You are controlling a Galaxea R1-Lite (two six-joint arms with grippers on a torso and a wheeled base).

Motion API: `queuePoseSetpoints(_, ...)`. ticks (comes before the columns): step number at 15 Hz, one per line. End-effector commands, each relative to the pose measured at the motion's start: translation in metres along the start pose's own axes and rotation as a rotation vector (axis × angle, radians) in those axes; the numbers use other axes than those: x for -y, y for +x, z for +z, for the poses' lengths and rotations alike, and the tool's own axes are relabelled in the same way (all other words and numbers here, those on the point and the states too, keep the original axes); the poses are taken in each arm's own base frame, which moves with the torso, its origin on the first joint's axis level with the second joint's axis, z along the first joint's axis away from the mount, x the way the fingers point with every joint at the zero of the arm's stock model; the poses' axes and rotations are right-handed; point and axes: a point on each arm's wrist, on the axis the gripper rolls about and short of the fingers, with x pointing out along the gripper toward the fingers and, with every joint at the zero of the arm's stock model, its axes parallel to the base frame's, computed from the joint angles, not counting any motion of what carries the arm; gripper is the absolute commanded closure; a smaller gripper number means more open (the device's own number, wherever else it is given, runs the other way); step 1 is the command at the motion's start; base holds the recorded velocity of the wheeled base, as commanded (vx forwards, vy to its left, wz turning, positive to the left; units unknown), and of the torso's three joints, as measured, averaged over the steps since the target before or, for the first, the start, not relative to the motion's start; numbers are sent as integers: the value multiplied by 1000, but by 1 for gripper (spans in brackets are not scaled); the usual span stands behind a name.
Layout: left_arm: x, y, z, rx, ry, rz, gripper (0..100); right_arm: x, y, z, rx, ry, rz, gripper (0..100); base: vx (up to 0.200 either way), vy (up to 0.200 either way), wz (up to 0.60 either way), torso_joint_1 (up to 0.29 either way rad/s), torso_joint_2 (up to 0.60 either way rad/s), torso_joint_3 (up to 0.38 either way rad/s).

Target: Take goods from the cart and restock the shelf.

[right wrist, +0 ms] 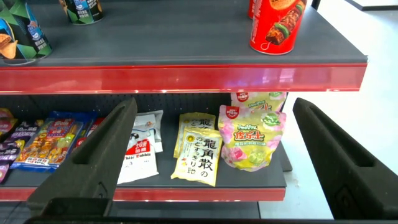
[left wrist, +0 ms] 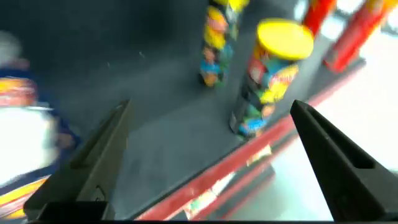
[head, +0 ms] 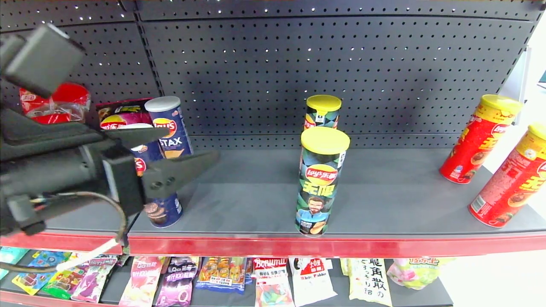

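The left gripper (head: 194,143) hangs at nine o'clock over the shelf (head: 256,192) with its jaws spread wide and nothing between them. The left wrist view (left wrist: 210,104) shows bare shelf in the gap. The front blue can (head: 164,211) stands just beside it, partly behind the lower finger (head: 183,168), and the back blue can (head: 170,128) is at its twelve o'clock against the pegboard. The main risk is here. The front blue can sits close to the red lip (head: 298,245), so a finger sweeping sideways or dragging on the way out could tip it into its neighbour or over the edge onto the packets (head: 222,273) below. The front green can (head: 322,183), at six o'clock of the shelf, stands right at the lip, in front of the back green can (head: 323,111). It is tall and narrow, and a passing arm or a jolt to the shelf would likely topple it. The red cans (head: 480,138) at three o'clock are well apart from both arms. The right gripper (right wrist: 214,102) is also released and empty, and sits low in front of the lip. Lifted straight up, it could catch the underside of the shelf. With no goods held, the next item must come from the cart.
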Motion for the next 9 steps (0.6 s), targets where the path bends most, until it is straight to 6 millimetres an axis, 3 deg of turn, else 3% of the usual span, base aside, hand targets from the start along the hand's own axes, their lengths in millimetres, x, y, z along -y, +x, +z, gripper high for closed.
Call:
queuePoseSetpoints(1,11,35,-19,-129,27,-14,0,0,0,0,-3,0,0,0,0,0,0,0,0,0)
queuePoseSetpoints(6,24,66,-42,-275,90,-7,0,0,0,0,-1,0,0,0,0,0,0,0,0,0)
queuePoseSetpoints(9,23,96,-50,-327,92,58,0,0,0,0,-1,0,0,0,0,0,0,0,0,0)
